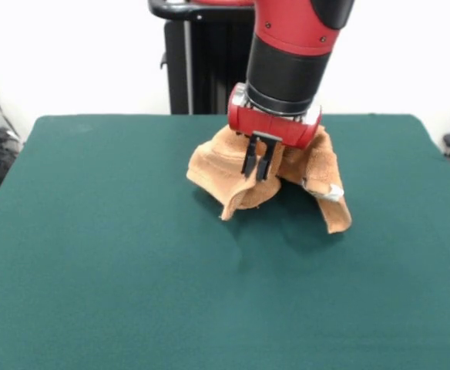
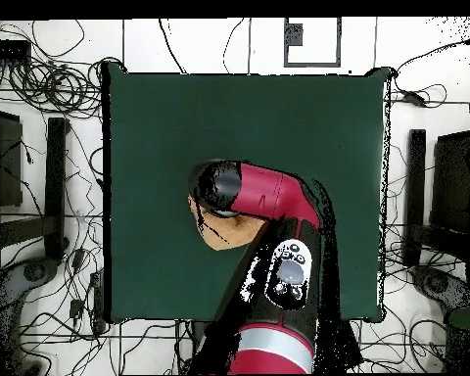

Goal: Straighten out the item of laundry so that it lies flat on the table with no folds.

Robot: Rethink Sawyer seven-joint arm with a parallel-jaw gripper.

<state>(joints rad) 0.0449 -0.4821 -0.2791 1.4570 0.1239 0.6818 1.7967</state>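
Note:
The item of laundry, an orange-tan towel, is bunched into a tent shape in the far middle of the green table. Two of its corners hang down toward the cloth, and a small white tag shows on its right side. My gripper comes straight down in front of the bunch. Its black fingers stand close together, shut on a fold of the towel. In the overhead view the arm hides the gripper. Only a tan patch of the towel shows beside the arm, on the table.
The table's green cloth stretches wide to the left, right and near side of the towel. A black stand rises behind the far edge. Cables and black equipment lie on the floor around the table.

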